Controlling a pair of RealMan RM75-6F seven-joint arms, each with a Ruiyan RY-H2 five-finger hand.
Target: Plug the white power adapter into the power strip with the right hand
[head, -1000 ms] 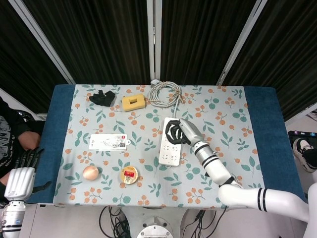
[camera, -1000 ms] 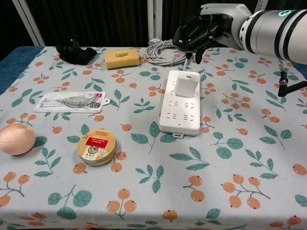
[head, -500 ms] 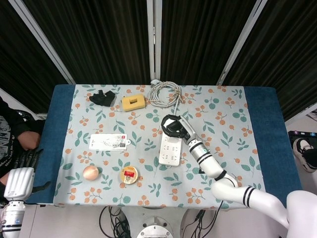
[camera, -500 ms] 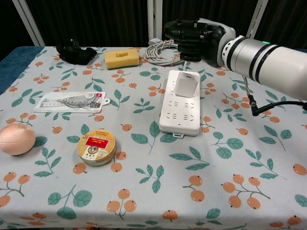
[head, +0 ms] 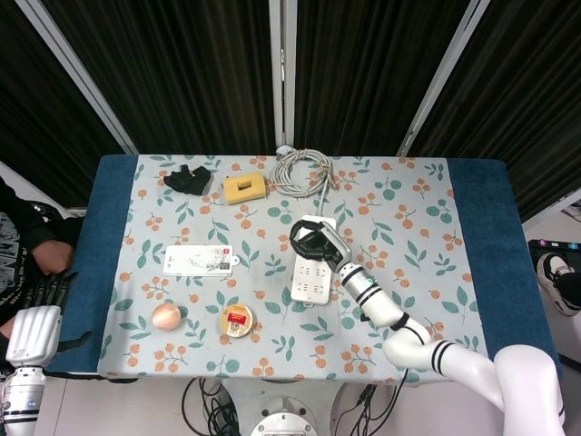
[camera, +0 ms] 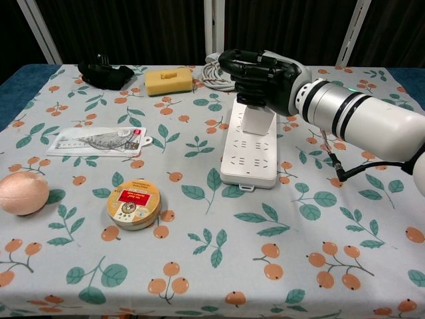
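Here we see the right hand [camera: 260,74] curled above the top of the white power adapter [camera: 257,120], which stands upright on the far end of the power strip [camera: 247,156]. Its dark fingers [camera: 236,68] curl above the adapter's upper edge, not touching it. From the head view the same hand [head: 316,242] covers the strip's far end [head: 311,281], hiding the adapter entirely.

The strip lies lengthwise near the middle of the floral tablecloth [camera: 332,252], its grey cable coiled [head: 302,170] at the table's far edge. To its left we find a round tin [camera: 133,203], a pinkish ball [camera: 23,193] and a flat printed packet [camera: 98,141]. Further back sit a yellow sponge [camera: 169,80] and a black object [camera: 104,73].

The left hand [head: 34,321] hangs off the table's near-left corner, fingers straight and together, holding nothing.
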